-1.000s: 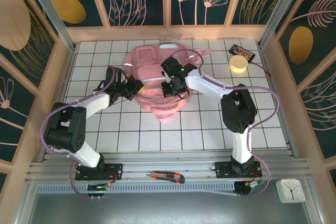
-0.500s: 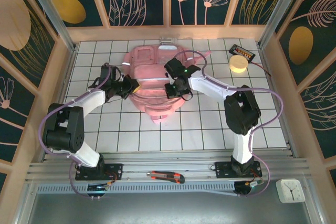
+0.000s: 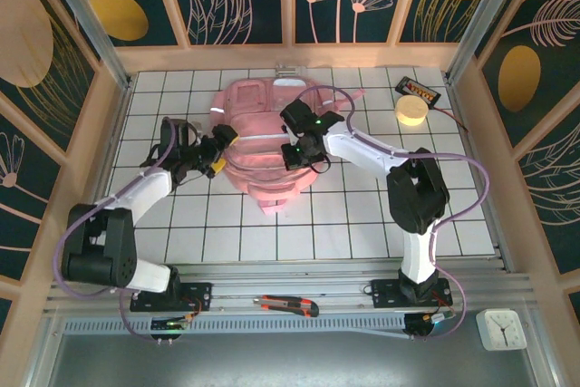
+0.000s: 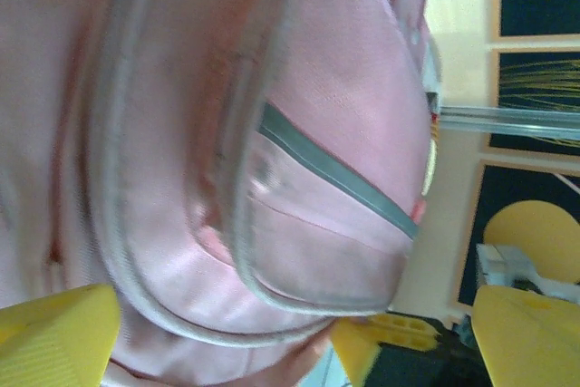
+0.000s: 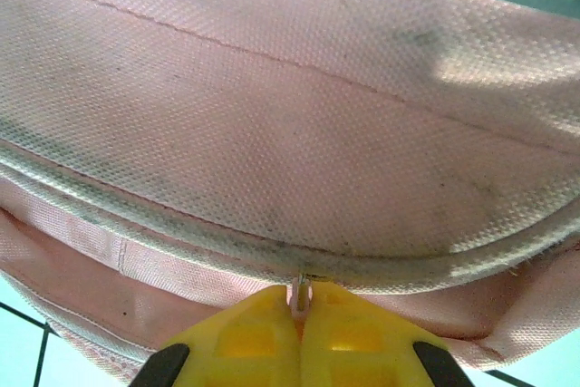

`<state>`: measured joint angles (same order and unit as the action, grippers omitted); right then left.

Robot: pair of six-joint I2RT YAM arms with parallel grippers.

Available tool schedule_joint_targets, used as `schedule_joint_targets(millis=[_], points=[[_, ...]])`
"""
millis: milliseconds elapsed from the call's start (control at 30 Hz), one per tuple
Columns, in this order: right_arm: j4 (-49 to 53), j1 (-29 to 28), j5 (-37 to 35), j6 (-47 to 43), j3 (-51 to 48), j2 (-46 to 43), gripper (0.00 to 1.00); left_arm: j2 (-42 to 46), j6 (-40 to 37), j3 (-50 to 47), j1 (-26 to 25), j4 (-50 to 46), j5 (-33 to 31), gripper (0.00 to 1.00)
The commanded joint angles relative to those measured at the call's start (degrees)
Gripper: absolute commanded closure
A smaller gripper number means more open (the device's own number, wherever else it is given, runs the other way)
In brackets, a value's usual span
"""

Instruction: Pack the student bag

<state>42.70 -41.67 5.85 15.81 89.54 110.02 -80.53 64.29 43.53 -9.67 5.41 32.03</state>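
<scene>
My left pincer [image 3: 223, 149] is standing open, the large soft pink fabric backpack [image 3: 256, 124] lying right before it; my right pincer [image 5: 301, 301] is clamping the backpack's small pale zip tab [image 5: 300, 292].

— What sort of place?
— Looks like a robotics lab cell. White tabletop ruled in a dark grid [image 3: 362, 233], boxed in by a pale wooden frame [image 3: 290, 56] and dark wall panels printed with gold leaves and pink flowers [image 3: 227, 6].
— Anything else pointing that way?
— Grooved aluminium rail [image 3: 272, 285] along the near edge, with a white-and-black left robot arm [image 3: 136, 197] and a matching right robot arm [image 3: 412, 197] bolted on.
</scene>
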Motion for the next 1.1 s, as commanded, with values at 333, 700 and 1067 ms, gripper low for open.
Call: schedule_joint_targets(millis=[333, 700, 1067], points=[[0.5, -2.0, -0.2, 1.7, -0.1, -0.5, 1.0, -7.3, 21.7, -1.8, -9.0, 21.8, -1.0, 0.14], [-1.1, -2.2, -0.3, 2.6, -3.1, -2.3, 1.0, -13.4, 23.6, 0.6, -9.4, 23.8, -2.5, 0.3], [-0.8, -2.0, -0.3, 1.3, -2.7, -2.1, 1.0, -15.9, 22.3, 0.9, -9.4, 23.8, -4.2, 0.67]])
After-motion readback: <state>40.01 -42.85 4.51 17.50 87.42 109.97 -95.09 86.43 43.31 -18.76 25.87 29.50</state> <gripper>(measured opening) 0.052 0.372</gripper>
